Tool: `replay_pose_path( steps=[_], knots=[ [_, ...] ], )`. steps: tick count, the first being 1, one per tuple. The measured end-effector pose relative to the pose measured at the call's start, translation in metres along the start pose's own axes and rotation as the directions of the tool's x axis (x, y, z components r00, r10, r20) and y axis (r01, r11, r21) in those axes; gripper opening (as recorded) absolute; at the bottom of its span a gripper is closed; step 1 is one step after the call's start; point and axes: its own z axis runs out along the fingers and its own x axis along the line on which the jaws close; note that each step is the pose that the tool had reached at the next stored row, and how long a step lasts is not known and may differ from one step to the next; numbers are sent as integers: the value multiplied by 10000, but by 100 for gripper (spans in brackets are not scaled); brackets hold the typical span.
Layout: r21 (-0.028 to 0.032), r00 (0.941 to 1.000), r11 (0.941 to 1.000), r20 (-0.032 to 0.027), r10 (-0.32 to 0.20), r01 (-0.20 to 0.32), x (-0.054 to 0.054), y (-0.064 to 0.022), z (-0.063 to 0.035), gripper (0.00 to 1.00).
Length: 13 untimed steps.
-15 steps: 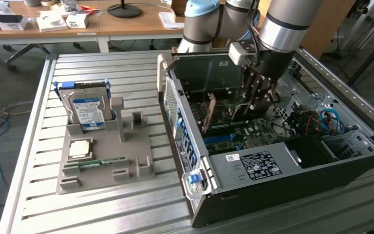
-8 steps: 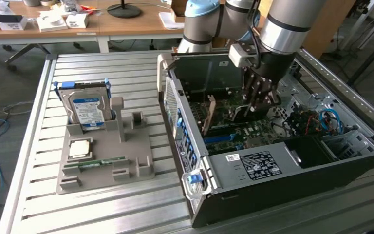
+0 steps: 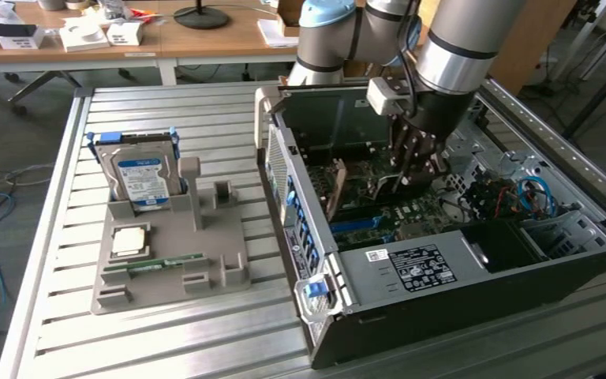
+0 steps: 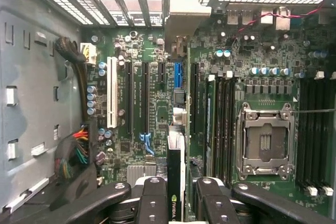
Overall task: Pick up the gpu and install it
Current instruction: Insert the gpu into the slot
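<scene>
I see a worktop (image 3: 177, 332) of ribbed, matt silver metal. The tray (image 3: 224, 272) on it looks like dull grey plastic. The case (image 3: 461, 316) is dark, matt sheet metal, and its board (image 4: 157, 77) is green with a slight sheen. The fingers (image 4: 154, 203) look black and glossy, the gpu (image 4: 174, 182) matt black. The desk (image 3: 218, 39) behind is pale, smooth wood.
</scene>
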Motion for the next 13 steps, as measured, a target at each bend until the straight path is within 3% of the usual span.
replay_pose_path(
  steps=[13],
  knots=[
    [7, 10000, 10000, 14, 0, 0, 3, 67, 160, 26]
  ],
)
